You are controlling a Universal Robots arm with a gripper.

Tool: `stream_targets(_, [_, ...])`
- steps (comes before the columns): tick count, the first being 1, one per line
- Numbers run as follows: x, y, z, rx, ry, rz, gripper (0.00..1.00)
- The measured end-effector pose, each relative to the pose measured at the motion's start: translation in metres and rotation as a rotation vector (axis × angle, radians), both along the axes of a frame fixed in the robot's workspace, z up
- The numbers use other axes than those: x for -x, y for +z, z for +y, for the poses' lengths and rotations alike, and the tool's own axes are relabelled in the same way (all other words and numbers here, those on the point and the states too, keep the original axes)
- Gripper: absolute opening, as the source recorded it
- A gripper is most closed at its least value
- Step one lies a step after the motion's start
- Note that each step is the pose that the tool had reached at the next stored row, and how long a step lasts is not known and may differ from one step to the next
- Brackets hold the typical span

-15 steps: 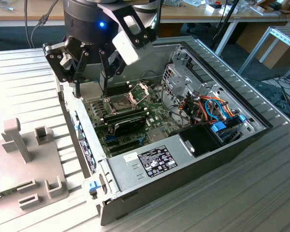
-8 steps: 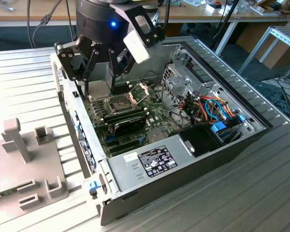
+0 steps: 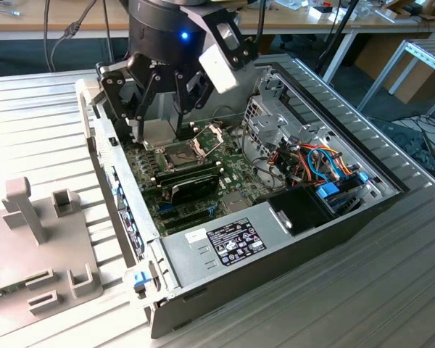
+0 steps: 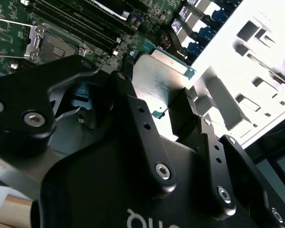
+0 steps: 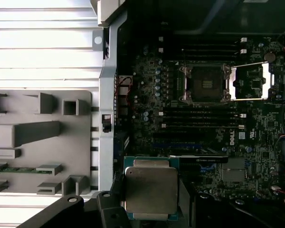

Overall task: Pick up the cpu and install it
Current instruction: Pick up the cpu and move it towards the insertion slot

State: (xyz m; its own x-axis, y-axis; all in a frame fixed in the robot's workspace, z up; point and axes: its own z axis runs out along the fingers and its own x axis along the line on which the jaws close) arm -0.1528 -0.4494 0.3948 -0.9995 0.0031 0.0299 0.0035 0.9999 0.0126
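Note:
The cpu [image 5: 151, 190], a flat square chip with a dull silver top and green rim, hangs in the air over the motherboard [image 5: 152, 71], clamped between my gripper's black fingers [image 4: 133, 109]. In the second wrist view the cpu [image 4: 159, 80] sits between the two fingertips, and the gripper [image 4: 154, 89] is about half open around it. In the exterior view my gripper [image 3: 162, 125] hovers inside the open computer case, just above and toward the view's left of the empty socket [image 3: 181, 154]. The socket [image 5: 203, 84] lies bare, and its hinged metal frame [image 5: 249, 81] is flipped open beside it.
A grey fixture tray [image 3: 36, 239] with upright blocks lies outside the case at the exterior view's left. Inside the case are a black oblong module [image 3: 192, 190], a power supply [image 3: 225, 243], a drive cage [image 3: 272, 119] and bundled cables [image 3: 319, 163]. The case wall [image 3: 112, 181] stands close to the gripper.

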Motion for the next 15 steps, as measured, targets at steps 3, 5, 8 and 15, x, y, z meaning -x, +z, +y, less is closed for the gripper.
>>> stream_targets(3, [-0.0029, 0.0000, 0.0000, 0.0001, 0.000, 0.0000, 0.55])
stream_targets(5, [-0.0031, 0.0000, 0.0000, 0.0000, 0.000, 0.0000, 0.55])
stream_targets(8, [-0.0032, 0.0000, 0.0000, 0.0000, 0.000, 0.0000, 0.55])
stream_targets(15, [-0.0052, -0.0002, 0.0034, -0.0001, 0.000, 0.0000, 0.55])
